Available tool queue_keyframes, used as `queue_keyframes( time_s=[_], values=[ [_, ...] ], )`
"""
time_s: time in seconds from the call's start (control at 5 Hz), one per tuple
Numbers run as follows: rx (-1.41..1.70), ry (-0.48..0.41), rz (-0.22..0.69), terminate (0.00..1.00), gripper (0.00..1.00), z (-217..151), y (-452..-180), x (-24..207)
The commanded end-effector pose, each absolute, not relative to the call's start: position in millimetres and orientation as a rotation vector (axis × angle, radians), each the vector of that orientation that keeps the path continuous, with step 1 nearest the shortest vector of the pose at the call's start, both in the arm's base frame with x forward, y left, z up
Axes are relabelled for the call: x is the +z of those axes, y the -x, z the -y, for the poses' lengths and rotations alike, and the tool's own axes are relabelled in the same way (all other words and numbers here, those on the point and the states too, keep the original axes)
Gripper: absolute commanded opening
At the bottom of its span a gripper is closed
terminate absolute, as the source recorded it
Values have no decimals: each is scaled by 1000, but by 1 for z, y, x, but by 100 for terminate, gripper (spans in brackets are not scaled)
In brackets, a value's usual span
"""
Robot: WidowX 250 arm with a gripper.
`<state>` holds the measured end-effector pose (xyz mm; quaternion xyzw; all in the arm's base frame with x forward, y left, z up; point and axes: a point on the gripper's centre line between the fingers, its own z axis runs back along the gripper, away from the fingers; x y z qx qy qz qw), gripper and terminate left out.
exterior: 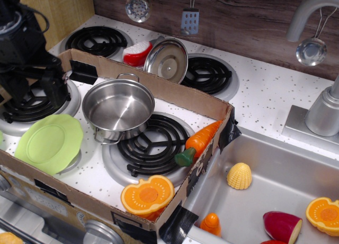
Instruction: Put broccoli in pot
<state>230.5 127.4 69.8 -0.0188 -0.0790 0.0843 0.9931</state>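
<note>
The shiny steel pot [117, 108] stands empty and upright inside the cardboard tray, half on the front right burner. My black gripper [36, 94] hangs to its left, low over the front left burner [37, 104], with its two fingers spread apart and nothing between them. I see no broccoli. A thin light-green sliver [1, 136] shows at the left frame edge, and I cannot tell what it is.
A flat light-green plate [48, 142] lies in front of the gripper. The cardboard tray wall [175, 93] runs behind the pot. A steel lid [166, 60] leans at the back. A carrot [198, 142] and a pumpkin half [148, 195] lie to the right. The sink [275, 164] holds toy food.
</note>
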Motion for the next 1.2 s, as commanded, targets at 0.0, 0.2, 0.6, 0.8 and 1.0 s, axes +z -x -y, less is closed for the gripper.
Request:
queue_keyframes(
  time_s=[0.0,0.2,0.6,0.8,1.0],
  values=[
    [141,-9,186,0,100,-151,-219,75],
    [116,-7,184,0,100,-161,-212,68],
    [26,25,190,0,100,-185,-189,50],
    [-3,27,204,0,100,-194,-178,41],
    [-29,17,203,0,100,-198,-170,35]
  ],
)
